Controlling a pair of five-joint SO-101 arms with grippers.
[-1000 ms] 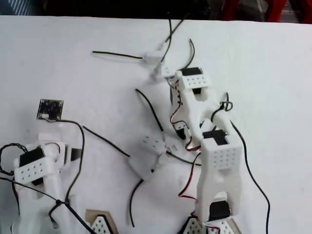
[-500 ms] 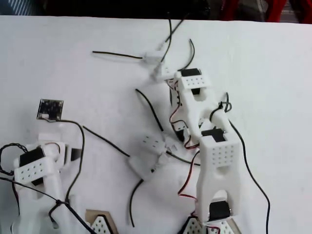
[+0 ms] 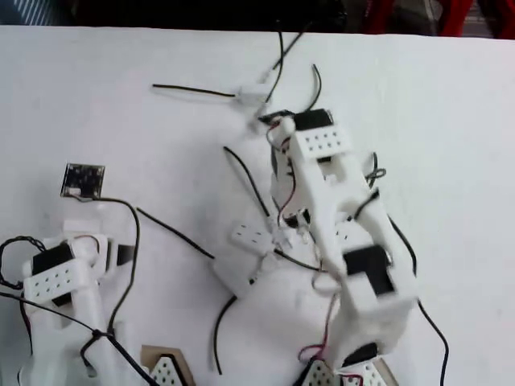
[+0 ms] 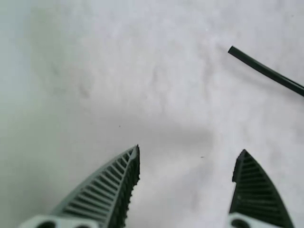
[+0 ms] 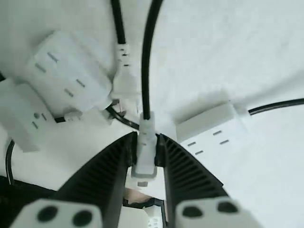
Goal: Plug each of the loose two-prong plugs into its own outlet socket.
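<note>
My right gripper (image 5: 146, 137) is shut on a white two-prong plug (image 5: 144, 156) whose black cord (image 5: 148, 57) runs away from it. Beyond the plug, white outlet blocks lie on the table: two side by side (image 5: 66, 80) (image 5: 21, 121) and one apart (image 5: 211, 128). A second white plug (image 5: 124, 85) lies against the nearer block. In the high view the right arm (image 3: 322, 149) stands over the middle outlets (image 3: 253, 236) (image 3: 233, 275). My left gripper (image 4: 190, 159) is open over bare table, with a black cord end (image 4: 266, 71) beyond it.
Another outlet block (image 3: 252, 93) with black cords lies at the back of the white table (image 3: 121, 121). A small black square board (image 3: 83, 180) sits ahead of the left arm (image 3: 60, 277). Loose black cords (image 3: 173, 232) cross the middle.
The right arm has swung: its wrist shifted slightly left and its lower section dropped toward the front right. The left arm has not moved.
</note>
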